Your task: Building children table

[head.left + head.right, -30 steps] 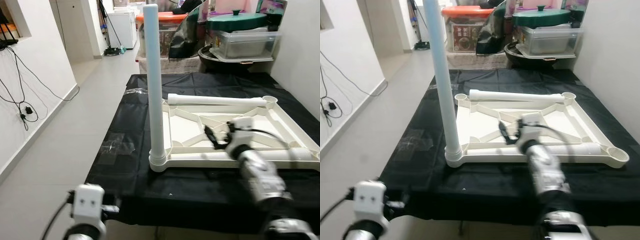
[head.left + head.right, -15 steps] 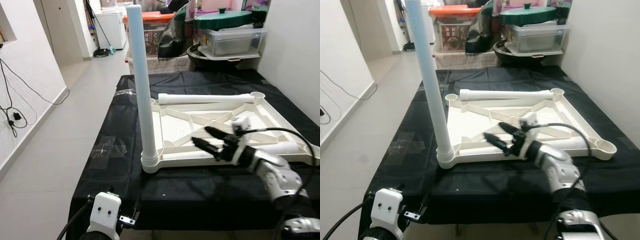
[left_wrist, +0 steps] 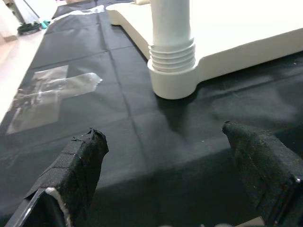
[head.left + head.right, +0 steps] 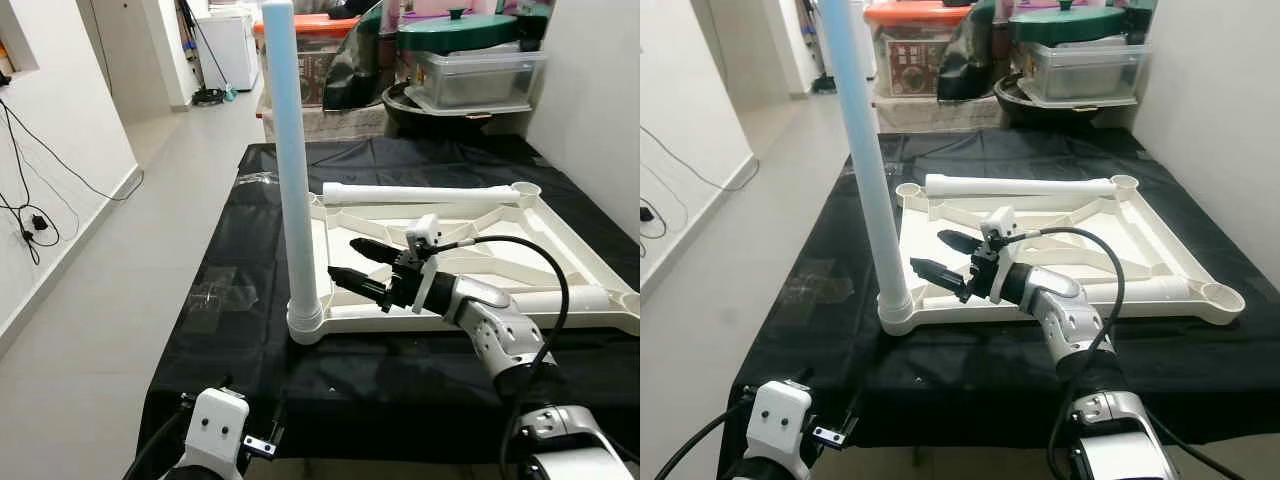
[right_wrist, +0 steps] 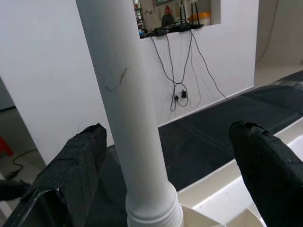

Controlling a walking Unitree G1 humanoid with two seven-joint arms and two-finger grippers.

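White plastic tabletop (image 4: 480, 250) lay upside down on the black-covered desk (image 4: 250, 300), centre right of the head view, one leg (image 4: 296, 170) upright in its near-left socket. Right claw (image 4: 362, 267), fingers apart, had swung left toward that leg since a second ago, likely to steady it. Two loose legs (image 4: 1020, 186) lay on the frame. Left wrist: left claw (image 3: 165, 179), spread wide, hovered low over the cloth before the socket. Right wrist: leg sat mid-frame between the spread fingers (image 5: 71, 175).

Smooth white plastic leg (image 4: 295, 190) (faintly glossy) — matt black cloth (image 4: 400, 370) beneath.
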